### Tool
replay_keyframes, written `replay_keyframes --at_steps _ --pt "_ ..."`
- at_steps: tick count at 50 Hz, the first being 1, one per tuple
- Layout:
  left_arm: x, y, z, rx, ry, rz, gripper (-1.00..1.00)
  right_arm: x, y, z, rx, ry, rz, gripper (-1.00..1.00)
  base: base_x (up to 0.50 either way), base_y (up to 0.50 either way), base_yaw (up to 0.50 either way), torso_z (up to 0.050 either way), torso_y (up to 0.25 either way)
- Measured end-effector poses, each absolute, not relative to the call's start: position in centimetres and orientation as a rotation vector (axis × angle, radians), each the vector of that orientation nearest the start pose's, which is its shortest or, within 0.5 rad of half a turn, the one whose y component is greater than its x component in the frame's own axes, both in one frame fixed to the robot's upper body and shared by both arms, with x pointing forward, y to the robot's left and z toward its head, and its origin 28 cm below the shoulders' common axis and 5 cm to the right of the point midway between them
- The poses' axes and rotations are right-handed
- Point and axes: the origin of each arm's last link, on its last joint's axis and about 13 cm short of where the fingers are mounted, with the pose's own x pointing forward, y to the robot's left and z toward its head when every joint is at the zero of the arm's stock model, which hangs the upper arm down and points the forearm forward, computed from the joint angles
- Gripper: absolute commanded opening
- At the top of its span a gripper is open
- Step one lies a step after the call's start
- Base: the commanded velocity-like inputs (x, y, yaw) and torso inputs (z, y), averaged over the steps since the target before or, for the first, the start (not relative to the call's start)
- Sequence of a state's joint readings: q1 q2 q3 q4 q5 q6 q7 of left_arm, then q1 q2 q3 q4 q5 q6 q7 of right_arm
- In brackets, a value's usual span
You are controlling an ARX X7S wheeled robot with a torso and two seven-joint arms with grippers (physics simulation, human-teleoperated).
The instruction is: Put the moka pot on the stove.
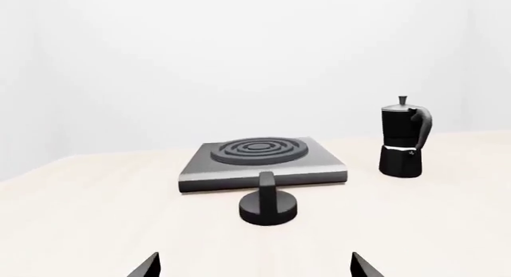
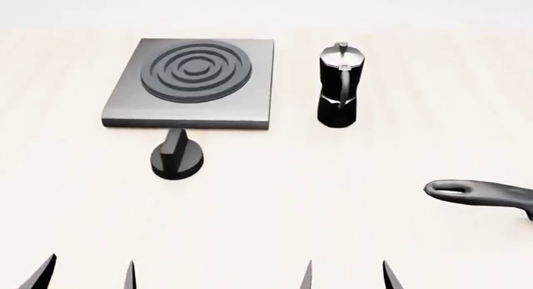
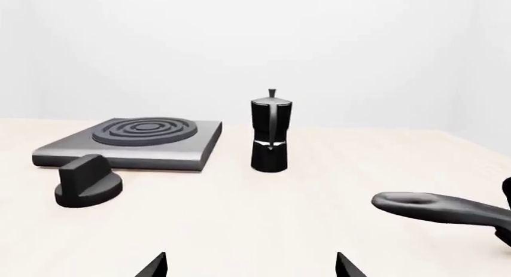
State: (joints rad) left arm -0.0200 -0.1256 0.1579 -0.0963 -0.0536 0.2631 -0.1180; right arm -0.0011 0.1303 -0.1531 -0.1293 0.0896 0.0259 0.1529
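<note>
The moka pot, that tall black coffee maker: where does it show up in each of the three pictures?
Head view: the moka pot stands upper middle, just right of the stove.
Left wrist view: far right of the picture, apart from the stove's right edge.
Right wrist view: near the centre, the stove at its left.
Shared landmark: the stove's ring burner, beside the pot in all three.

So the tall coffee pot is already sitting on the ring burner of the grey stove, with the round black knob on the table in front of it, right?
Not quite. The moka pot stands upright on the table beside the stove, apart from it; the ring burner is bare. The head view shows this. The round black knob does lie on the table in front of the stove.
</note>
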Motion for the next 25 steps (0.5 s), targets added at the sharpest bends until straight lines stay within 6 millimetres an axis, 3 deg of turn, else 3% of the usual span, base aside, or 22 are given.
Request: replay_keyframes --at_steps 25 --pt "21.38 20.60 1.26 0.046 -0.168 -0.046 1.00 21.24 -9.27 3.47 -0.026 -0.079 0.018 1.00 0.29 0.00 0.00 0.000 0.000"
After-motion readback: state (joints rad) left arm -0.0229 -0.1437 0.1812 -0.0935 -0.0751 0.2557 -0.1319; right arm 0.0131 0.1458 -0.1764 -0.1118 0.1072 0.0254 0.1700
